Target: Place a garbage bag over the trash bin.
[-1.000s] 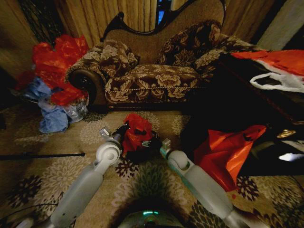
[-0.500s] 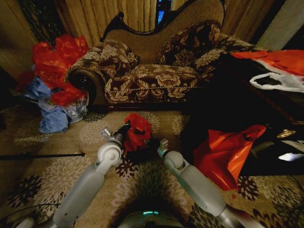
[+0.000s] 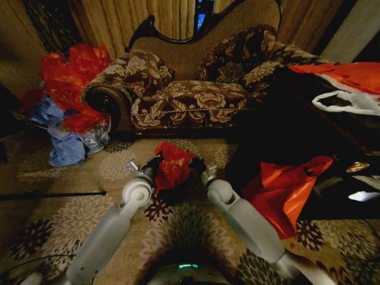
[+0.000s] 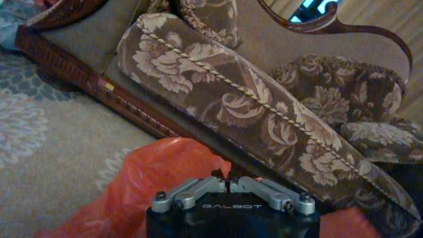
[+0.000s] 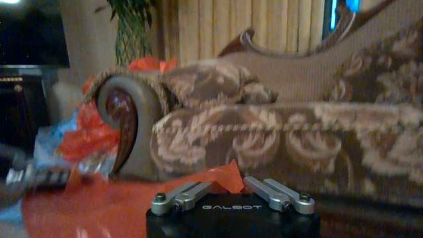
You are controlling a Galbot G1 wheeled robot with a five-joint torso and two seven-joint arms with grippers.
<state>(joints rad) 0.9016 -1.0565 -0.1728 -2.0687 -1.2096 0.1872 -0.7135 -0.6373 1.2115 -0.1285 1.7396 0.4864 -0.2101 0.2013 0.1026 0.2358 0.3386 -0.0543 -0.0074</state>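
The deep-red crinkly garbage bag (image 3: 172, 166) is bunched up over the small black trash bin (image 3: 176, 192) on the patterned carpet in front of the sofa. Only a dark sliver of the bin shows under the bag. My left gripper (image 3: 155, 161) is at the bag's left side, shut on the plastic; in the left wrist view its fingers (image 4: 228, 184) meet against the garbage bag (image 4: 152, 173). My right gripper (image 3: 196, 165) is at the bag's right edge. In the right wrist view it (image 5: 228, 186) stands open, with a peak of the garbage bag (image 5: 228, 174) between the fingers.
A floral sofa (image 3: 190, 101) stands close behind the bin. A heap of red and blue bags (image 3: 65, 95) lies at the left. A larger orange-red bag (image 3: 282, 187) leans on dark furniture (image 3: 332, 142) at the right. A black rod (image 3: 53, 194) lies on the carpet.
My right arm has swung forward and up, from beside the bin to the bag's right edge. The left gripper has kept its hold.
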